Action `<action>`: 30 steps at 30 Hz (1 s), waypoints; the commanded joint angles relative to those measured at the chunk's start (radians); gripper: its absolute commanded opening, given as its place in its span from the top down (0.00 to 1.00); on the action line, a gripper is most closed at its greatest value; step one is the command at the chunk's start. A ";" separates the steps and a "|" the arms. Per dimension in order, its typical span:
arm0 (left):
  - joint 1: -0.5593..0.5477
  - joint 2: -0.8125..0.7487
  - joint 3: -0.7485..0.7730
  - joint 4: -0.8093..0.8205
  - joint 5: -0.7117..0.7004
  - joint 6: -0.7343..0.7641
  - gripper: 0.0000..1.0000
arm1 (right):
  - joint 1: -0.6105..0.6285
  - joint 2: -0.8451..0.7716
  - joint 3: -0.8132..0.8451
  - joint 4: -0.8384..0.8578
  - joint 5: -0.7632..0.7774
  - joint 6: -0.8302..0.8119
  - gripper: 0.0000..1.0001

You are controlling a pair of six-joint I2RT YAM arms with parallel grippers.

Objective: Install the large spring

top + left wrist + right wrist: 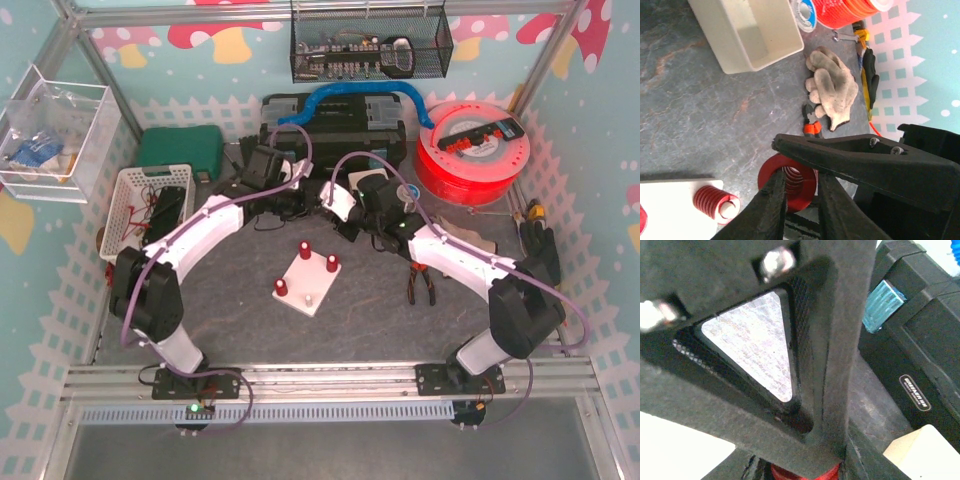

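Observation:
The large red spring (pixel 799 192) shows end-on in the left wrist view, just beyond my left fingertips and above the table. My left gripper (pixel 802 175) is open, its two fingers straddling the spring without pinching it. My right gripper (pixel 807 460) reaches across the top of the spring and looks shut on it; a red sliver of the spring (pixel 805 473) shows under its fingers. In the top view both grippers, the left one (pixel 300 207) and the right one (pixel 345 222), meet behind the white base plate (pixel 300 275). The plate carries three small red springs (pixel 305 250) and one bare peg (pixel 309 298).
Orange-handled pliers (pixel 420 285) and work gloves (pixel 835 87) lie right of the plate. A white open box (pixel 747 30) sits behind the grippers. A red filament spool (pixel 470 150), a black toolbox (pixel 335 120) and a white basket (pixel 145 205) line the back.

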 commanded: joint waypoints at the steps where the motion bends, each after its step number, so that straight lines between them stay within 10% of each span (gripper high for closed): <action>1: 0.011 -0.061 -0.057 0.013 -0.055 -0.048 0.74 | 0.030 -0.028 -0.002 0.076 -0.015 0.072 0.90; 15: 0.033 -0.348 -0.287 0.244 -0.315 -0.156 0.51 | -0.063 0.067 0.253 -0.166 -0.158 0.664 0.95; 24: -0.171 -0.381 -0.320 0.382 -0.417 0.122 0.45 | -0.076 0.167 0.521 -0.357 -0.234 0.872 0.97; 30: -0.204 -0.408 -0.381 0.474 -0.534 0.015 0.43 | -0.077 0.163 0.572 -0.393 -0.227 0.934 0.97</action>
